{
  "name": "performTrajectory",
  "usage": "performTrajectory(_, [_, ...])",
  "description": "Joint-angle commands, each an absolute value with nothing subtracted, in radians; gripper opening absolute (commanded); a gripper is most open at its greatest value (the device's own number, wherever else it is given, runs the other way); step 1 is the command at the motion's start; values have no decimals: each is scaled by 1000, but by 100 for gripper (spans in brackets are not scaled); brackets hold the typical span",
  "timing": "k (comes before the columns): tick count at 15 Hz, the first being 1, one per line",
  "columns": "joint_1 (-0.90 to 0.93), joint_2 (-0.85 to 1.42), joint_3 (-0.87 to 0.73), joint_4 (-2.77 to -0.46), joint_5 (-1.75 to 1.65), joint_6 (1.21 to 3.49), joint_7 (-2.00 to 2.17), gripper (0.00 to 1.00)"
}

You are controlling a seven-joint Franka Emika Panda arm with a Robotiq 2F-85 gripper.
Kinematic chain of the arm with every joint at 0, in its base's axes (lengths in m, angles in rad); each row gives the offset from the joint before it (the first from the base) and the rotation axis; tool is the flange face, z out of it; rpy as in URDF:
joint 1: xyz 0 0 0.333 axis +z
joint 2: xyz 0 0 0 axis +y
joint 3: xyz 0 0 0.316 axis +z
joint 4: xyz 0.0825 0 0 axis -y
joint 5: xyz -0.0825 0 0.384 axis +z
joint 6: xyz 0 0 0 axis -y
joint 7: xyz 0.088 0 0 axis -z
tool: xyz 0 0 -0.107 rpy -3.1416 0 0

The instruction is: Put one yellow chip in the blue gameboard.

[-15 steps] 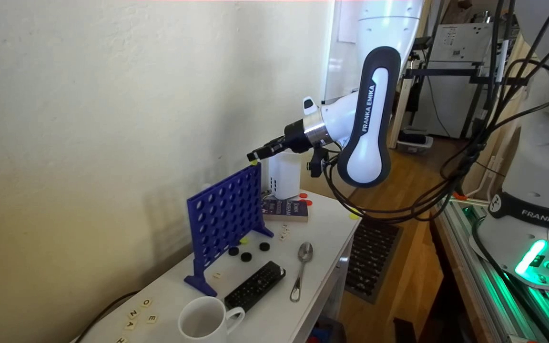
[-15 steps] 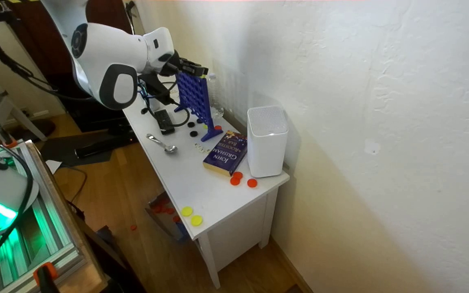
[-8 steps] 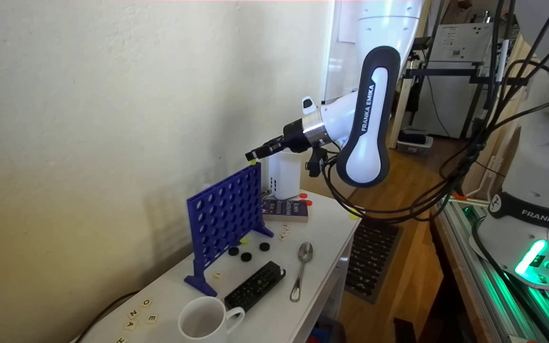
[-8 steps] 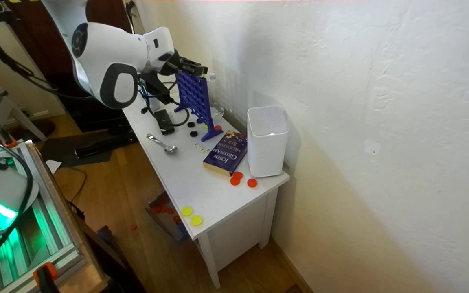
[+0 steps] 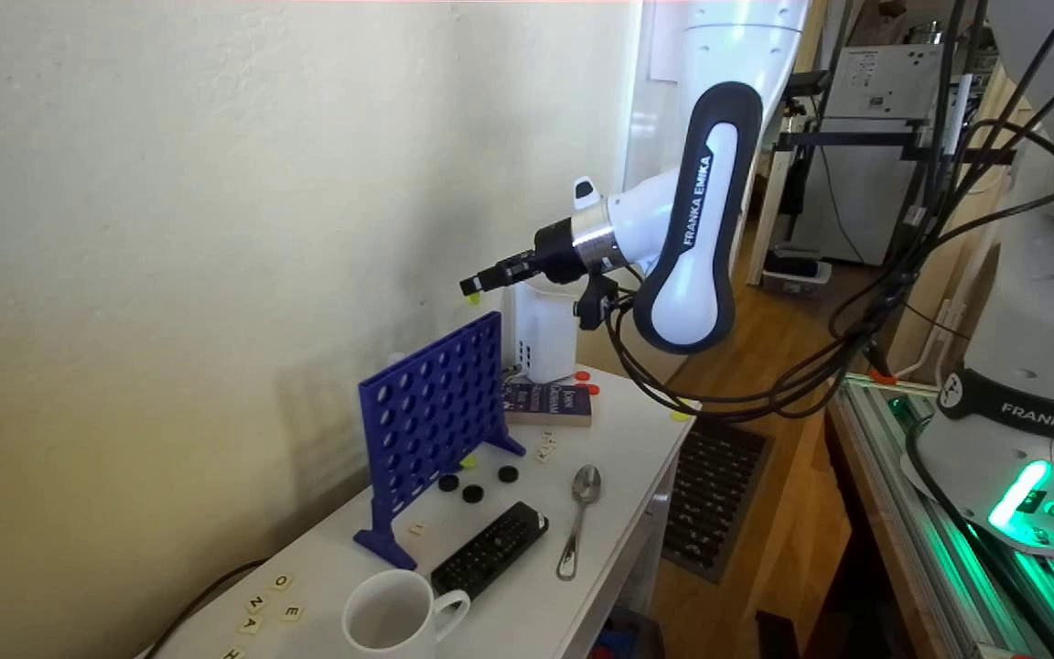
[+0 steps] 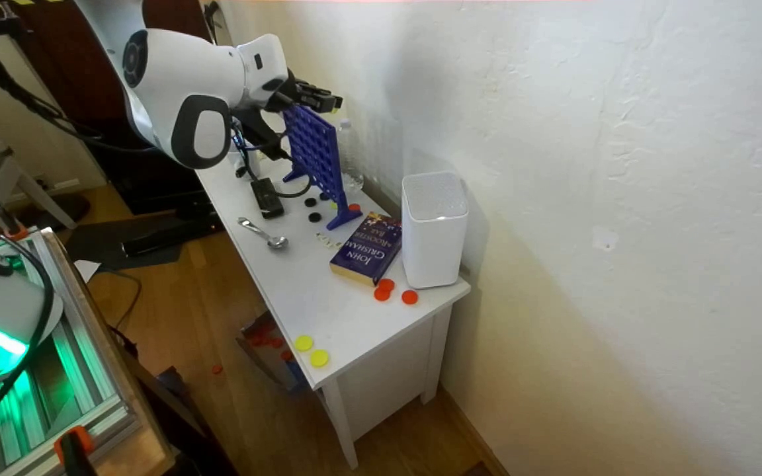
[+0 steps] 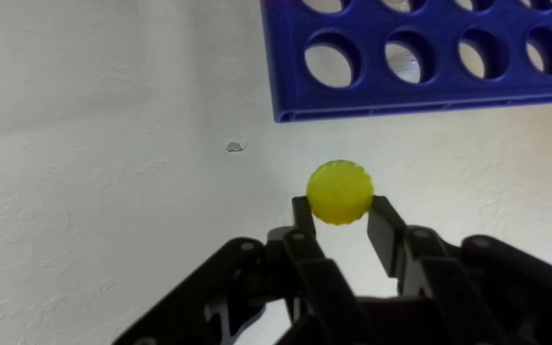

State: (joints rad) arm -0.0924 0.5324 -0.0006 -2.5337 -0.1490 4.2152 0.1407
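Observation:
The blue gameboard stands upright on the white table near the wall; it also shows in an exterior view. Its top edge and upper holes show in the wrist view. My gripper is shut on a yellow chip, pinched at its sides between the fingertips. In both exterior views the gripper and the held chip are above the board's top edge at its end toward the white box, apart from it. In the wrist view, wall shows between chip and board.
Two yellow chips lie at the table corner, another by the board. Black discs, a remote, a spoon, a mug, a book, red chips and a white box stand around.
My gripper has risen with the yellow chip and moved slightly toward the wall. The chip was at the board's top edge before; now a gap shows between them.

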Motion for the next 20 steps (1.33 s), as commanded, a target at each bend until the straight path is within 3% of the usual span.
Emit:
performTrajectory(1, [-118,468,24,-2569,-178,4230,198,9])
performTrajectory(9, [-130,302,12,-2703,-222,4227,238,9])
performTrajectory(20, [-144,362,-2,-2618,-276,4241,224,9])
